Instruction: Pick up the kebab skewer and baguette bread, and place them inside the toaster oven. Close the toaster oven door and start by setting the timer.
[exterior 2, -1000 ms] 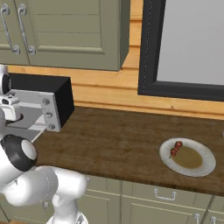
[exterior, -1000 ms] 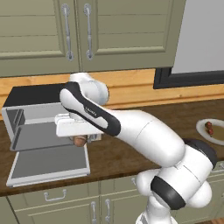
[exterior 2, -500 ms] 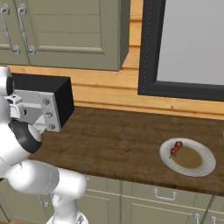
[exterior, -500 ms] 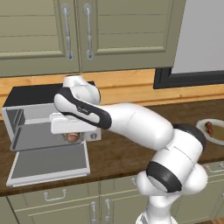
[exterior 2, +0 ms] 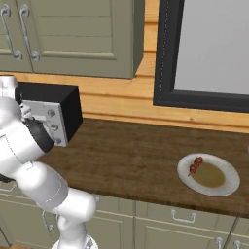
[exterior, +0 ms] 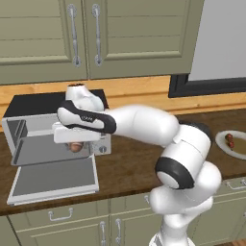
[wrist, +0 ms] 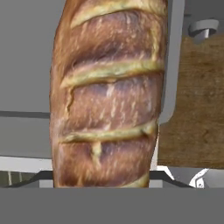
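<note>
The toaster oven [exterior: 48,103] stands at the counter's left end, its door [exterior: 53,178] dropped flat and open. My gripper [exterior: 74,143] hangs at the oven's mouth, shut on the baguette bread [exterior: 75,147]. In the hand view the tan loaf [wrist: 107,92] with pale score marks runs lengthwise between the jaws, with the oven's grey inside [wrist: 26,65] behind it. The kebab skewer [exterior 2: 195,165], with dark-red chunks, lies on a white plate [exterior 2: 226,182] far to the right; it shows as the skewer [exterior: 229,141] at the right edge of the left base view.
Dark wood counter [exterior 2: 126,155] stretches between the oven [exterior 2: 53,109] and the plate. Olive cabinets [exterior: 120,38] hang above, and a dark-framed window [exterior 2: 204,53] stands at the right. The oven's knob panel [exterior: 102,144] sits just right of my hand.
My hand has carried the baguette a little left, to the oven's mouth. The arm's elbow has swung up and over. The skewer and plate have not moved.
</note>
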